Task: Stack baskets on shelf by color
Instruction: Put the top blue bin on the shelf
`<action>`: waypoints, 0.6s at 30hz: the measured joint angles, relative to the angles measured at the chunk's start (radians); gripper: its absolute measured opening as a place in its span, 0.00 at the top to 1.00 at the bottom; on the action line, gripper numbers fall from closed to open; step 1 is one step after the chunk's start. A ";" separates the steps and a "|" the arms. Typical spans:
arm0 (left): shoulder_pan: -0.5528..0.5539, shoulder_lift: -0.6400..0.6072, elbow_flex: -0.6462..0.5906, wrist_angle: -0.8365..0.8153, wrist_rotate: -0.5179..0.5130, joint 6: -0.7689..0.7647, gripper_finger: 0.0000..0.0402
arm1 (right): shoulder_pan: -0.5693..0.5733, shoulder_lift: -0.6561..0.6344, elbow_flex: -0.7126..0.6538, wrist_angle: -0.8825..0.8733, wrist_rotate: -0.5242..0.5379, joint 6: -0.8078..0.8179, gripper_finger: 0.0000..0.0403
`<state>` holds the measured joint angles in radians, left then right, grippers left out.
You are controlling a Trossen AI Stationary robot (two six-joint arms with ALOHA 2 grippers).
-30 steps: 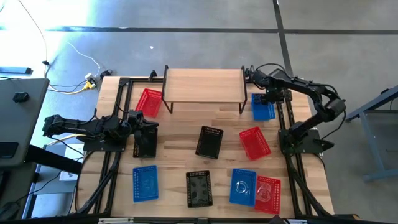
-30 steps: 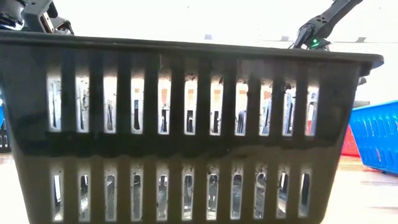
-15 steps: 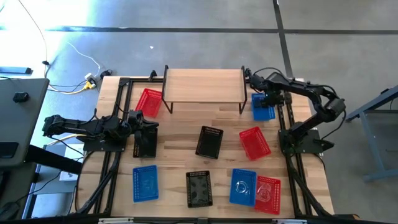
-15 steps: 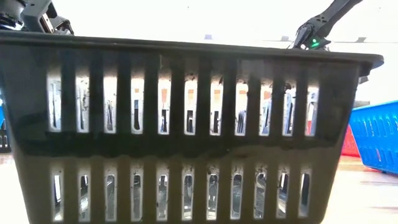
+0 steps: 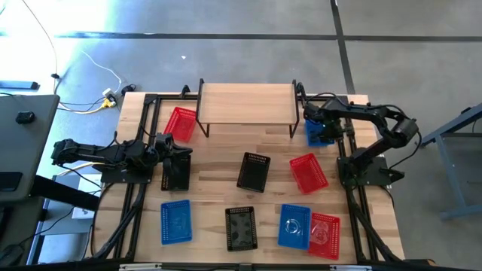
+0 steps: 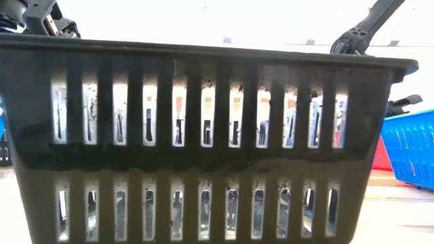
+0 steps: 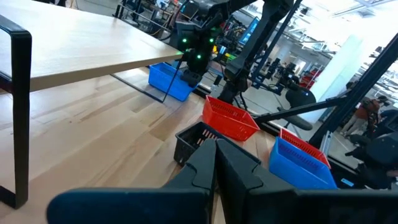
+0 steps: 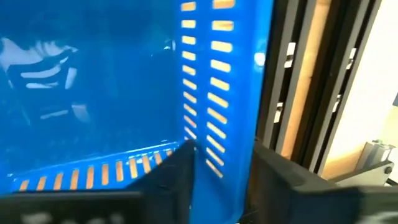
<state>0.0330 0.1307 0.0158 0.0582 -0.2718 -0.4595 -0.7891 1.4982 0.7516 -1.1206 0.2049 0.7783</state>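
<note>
My right gripper (image 5: pixel 321 125) hangs over the blue basket (image 5: pixel 318 130) that stands on the table just right of the shelf (image 5: pixel 246 103). In the right wrist view its fingers straddle that basket's side wall (image 8: pixel 217 118). My left gripper (image 7: pixel 216 163) is shut and empty, resting level at the table's left side (image 5: pixel 187 156). Other baskets lie on the table: three red (image 5: pixel 309 173), three black (image 5: pixel 175 173), two blue (image 5: pixel 175 220). The shelf's top is bare. My right gripper has the blue basket's side wall (image 8: pixel 231 163) on the table's right-hand side, close to a corner. One finger (image 8: pixel 177 168) is inside the basket and one (image 8: pixel 277 174) outside. The fingers come steeply from above. The basket's bottom rests on the table.
Along the near edge stand a black basket (image 5: pixel 241 228), a blue one (image 5: pixel 294 226) and a red one (image 5: pixel 324 234). The black one fills the low view (image 6: pixel 203 135). Black frame rails (image 8: pixel 298 93) run close beside the held basket. The shelf's black leg (image 5: pixel 294 120) stands just left of it.
My right gripper has come down and a little toward the table's near edge, from above the blue basket's far end onto the basket. The basket has stayed where it was.
</note>
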 joint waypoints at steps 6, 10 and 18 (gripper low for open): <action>0.000 0.000 0.000 0.000 0.000 0.000 0.99 | 0.001 -0.005 0.037 -0.025 -0.017 -0.035 0.97; 0.000 0.000 0.000 0.000 0.000 0.000 0.99 | 0.000 -0.039 0.077 -0.055 0.009 -0.009 0.96; 0.000 0.000 0.000 0.000 0.000 0.000 0.99 | 0.000 -0.226 0.128 -0.096 0.030 0.120 1.00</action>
<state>0.0329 0.1307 0.0158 0.0578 -0.2718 -0.4595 -0.7891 1.2726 0.8794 -1.2169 0.2352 0.8978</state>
